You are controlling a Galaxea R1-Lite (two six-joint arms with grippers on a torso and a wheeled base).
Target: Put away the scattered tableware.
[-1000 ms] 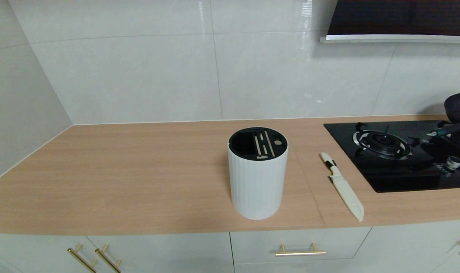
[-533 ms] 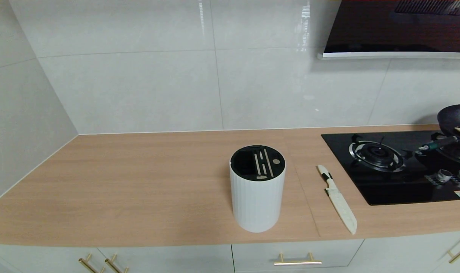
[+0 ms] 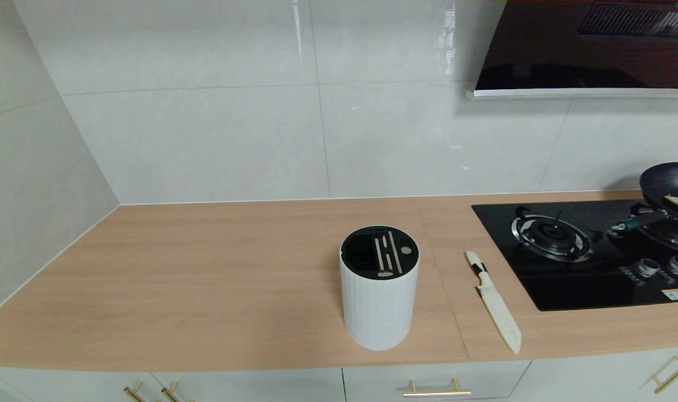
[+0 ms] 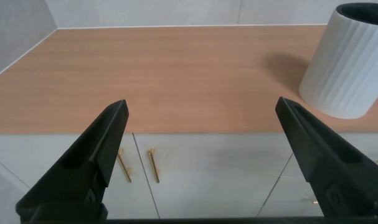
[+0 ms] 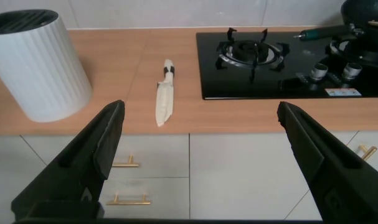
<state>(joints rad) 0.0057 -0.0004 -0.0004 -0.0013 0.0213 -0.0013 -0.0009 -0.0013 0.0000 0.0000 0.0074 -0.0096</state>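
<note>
Left gripper (image 4: 200, 103) sat wide open, nothing between the fingers, out in front of the counter (image 3: 205, 279) and facing the cabinet doors below its edge. Right gripper (image 5: 200, 104) was the same: fingers spread, empty, in front of the counter and well apart from anything on it.

From the right wrist we saw the knife (image 5: 165, 93) straight ahead. It lay flat on the counter between the knife holder (image 5: 36, 62) and the hob (image 5: 288, 59), touching neither. In the head view the knife (image 3: 492, 301) had its long axis running roughly front to back. The handle pointed at the wall, and the blade tip pointed at the front edge, skewed slightly toward the hob side. The tip ended close to the edge.

The knife holder (image 3: 379, 296), a white ribbed cylinder, stood upright just left of the knife, its black slotted top facing up. From the left wrist we saw the holder (image 4: 347, 62) off to the side.

A black hob (image 3: 585, 285) was set into the counter to the right, with a dark pan (image 3: 665, 184) on its far burner. A dark hood (image 3: 585, 50) hung on the wall above.

We saw nothing lying between the knife and the holder.
</note>
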